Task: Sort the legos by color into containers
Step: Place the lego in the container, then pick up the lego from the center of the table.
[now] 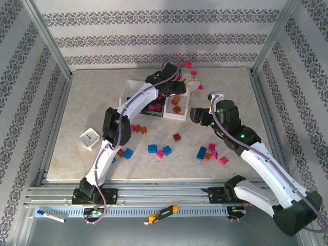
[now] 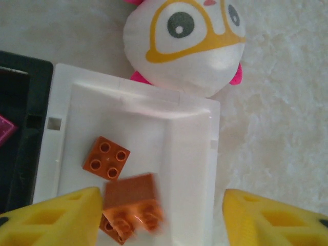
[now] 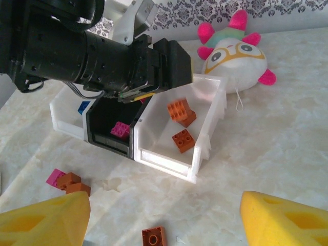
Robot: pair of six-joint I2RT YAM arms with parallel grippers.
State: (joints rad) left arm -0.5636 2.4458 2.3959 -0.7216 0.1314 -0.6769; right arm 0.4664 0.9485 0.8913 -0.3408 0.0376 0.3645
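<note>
My left gripper (image 2: 164, 220) hangs open over the right white container (image 2: 192, 154). Below its jaws a blurred orange lego (image 2: 132, 202) is loose in that bin, overlapping another at the frame's bottom. A third orange lego (image 2: 106, 158) lies flat nearby. The black container (image 3: 110, 138) holds a magenta lego (image 3: 121, 129), and the left white container (image 3: 64, 115) holds a blue one (image 3: 83, 106). My right gripper (image 3: 164, 225) is open above the table in front of the bins, with an orange lego (image 3: 154, 237) between its fingers' line. Loose blue, pink and orange legos (image 1: 207, 152) lie scattered on the table.
A plush toy (image 1: 190, 79) with pink spikes sits right behind the bins. A small white clock lies at the left. More loose bricks (image 1: 160, 150) lie mid-table. A pen (image 1: 51, 217) and a cutter (image 1: 164, 212) rest on the front rail.
</note>
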